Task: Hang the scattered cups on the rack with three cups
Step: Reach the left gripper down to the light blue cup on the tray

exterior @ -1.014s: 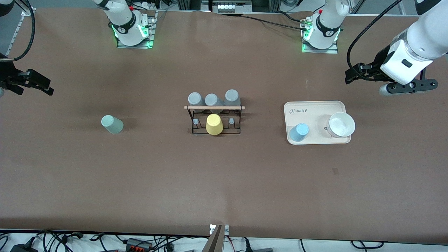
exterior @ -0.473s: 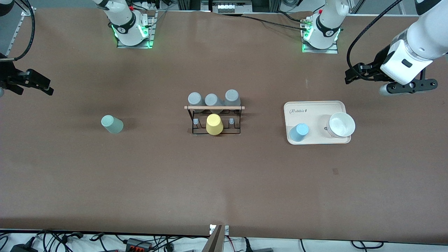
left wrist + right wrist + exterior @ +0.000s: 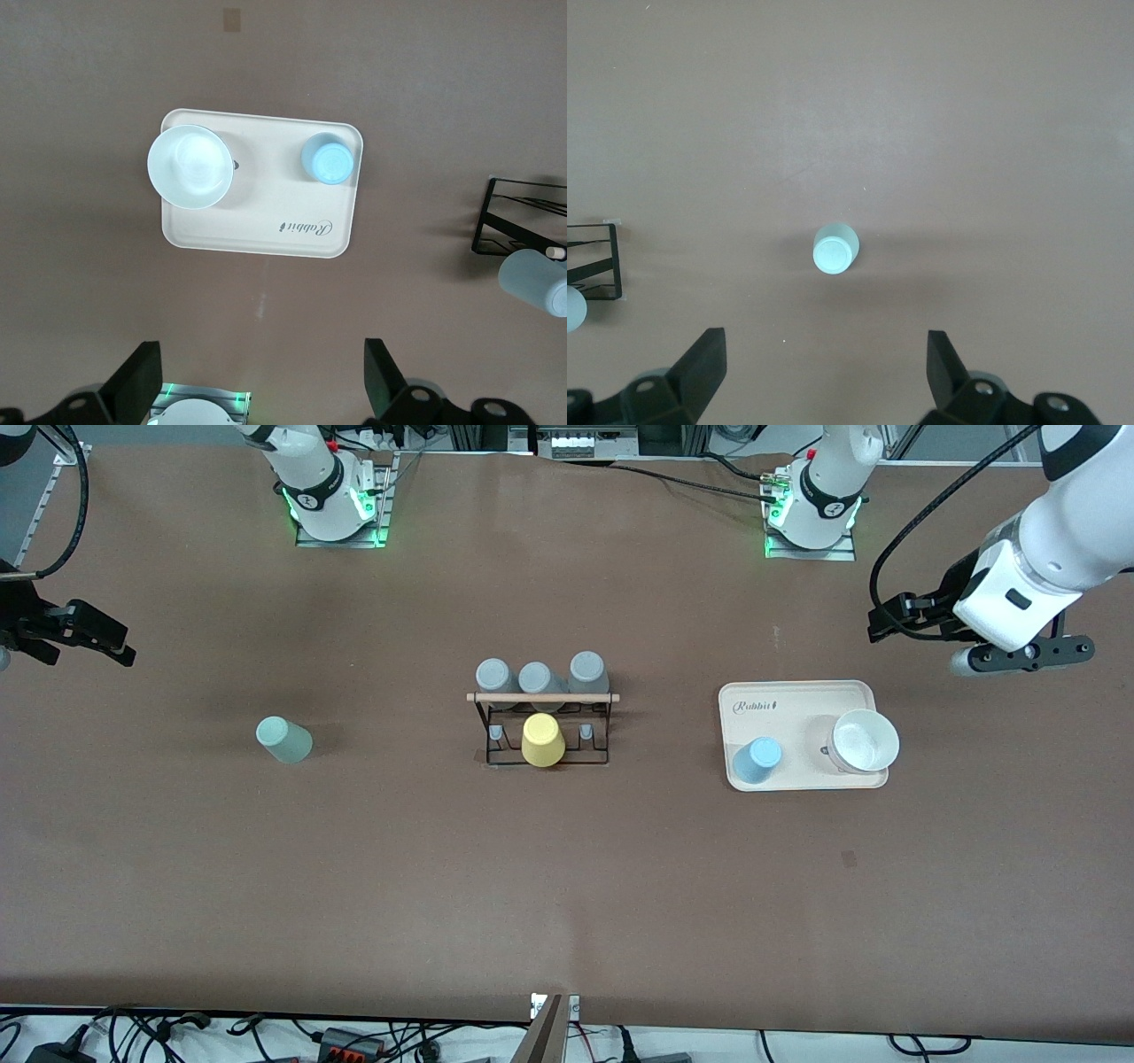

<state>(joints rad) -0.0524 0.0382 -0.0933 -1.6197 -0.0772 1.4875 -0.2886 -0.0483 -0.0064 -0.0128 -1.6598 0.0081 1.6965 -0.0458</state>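
Note:
The pale sage green cup [image 3: 283,740] stands alone on the table toward the right arm's end, narrow end up; it also shows in the right wrist view [image 3: 835,248]. The light blue cup [image 3: 757,760] stands on a cream tray [image 3: 797,700] and shows in the left wrist view [image 3: 329,159]. The black wire rack [image 3: 542,698] with a wooden rod stands mid-table. My right gripper [image 3: 97,636] [image 3: 824,367] is open and empty, up in the air over the table near the green cup. My left gripper [image 3: 886,615] is open and empty above the table beside the tray [image 3: 261,381].
A yellow cup [image 3: 542,740] sits on the rack's nearer row, and three grey cups [image 3: 536,677] on its farther row. A white bowl [image 3: 864,740] stands on the tray beside the blue cup. The tray also shows in the left wrist view [image 3: 266,212].
The left arm has shifted slightly. The right arm and the cups have not moved.

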